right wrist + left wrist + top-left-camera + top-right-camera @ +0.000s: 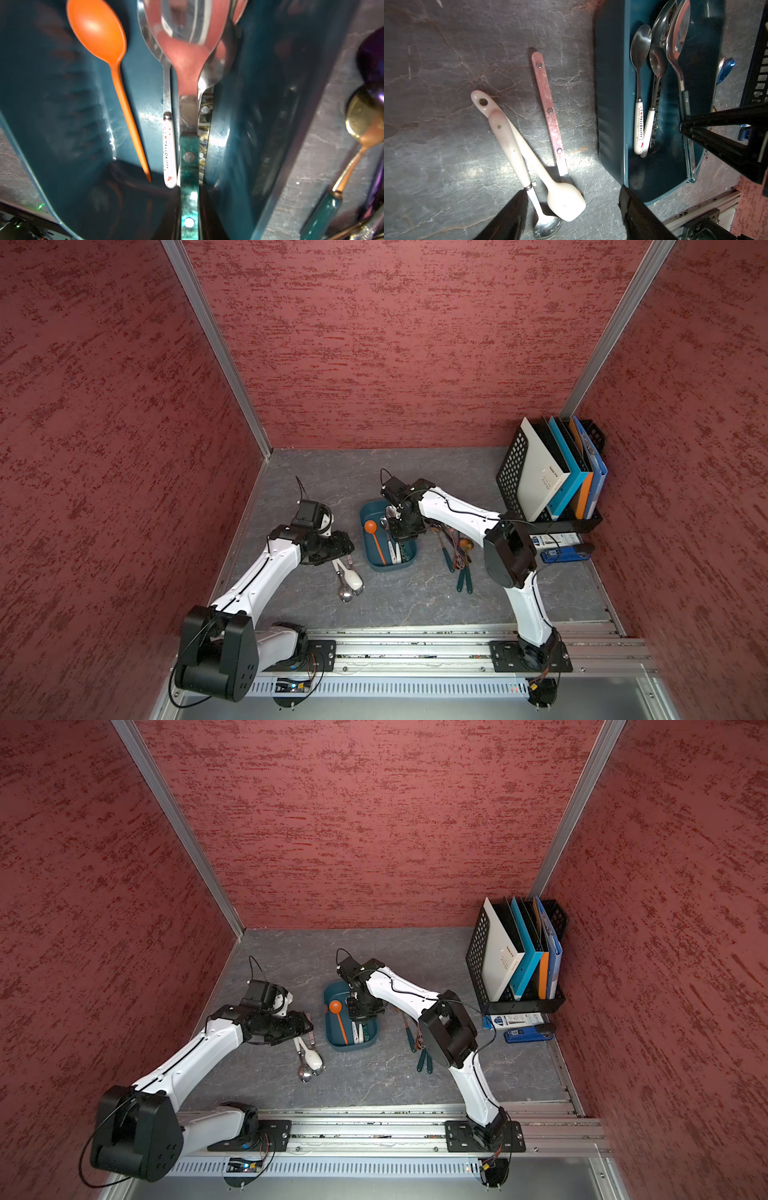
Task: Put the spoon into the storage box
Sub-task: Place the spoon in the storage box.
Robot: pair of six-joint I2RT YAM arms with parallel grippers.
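Holding a green-handled spoon (188, 124) lengthwise inside the box (368, 551), the right gripper (400, 531) pinches its handle. Four more lie inside, including an orange spoon (371, 526). Left gripper (571, 191), jaws spread, hovers over three spoons (548, 116) on the table; a pile (449, 560) lies between box and rack (509, 472).

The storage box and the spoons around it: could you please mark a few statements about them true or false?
1. An orange spoon lies in the storage box. True.
2. The right fingers are shut on a green-handled spoon. True.
3. The left fingers grip the white soup spoon. False: they stand open, and it lies on the table.
4. No spoons lie outside the box. False: other spoons lie on the table on both sides of it.
5. The file rack holds folders. True.
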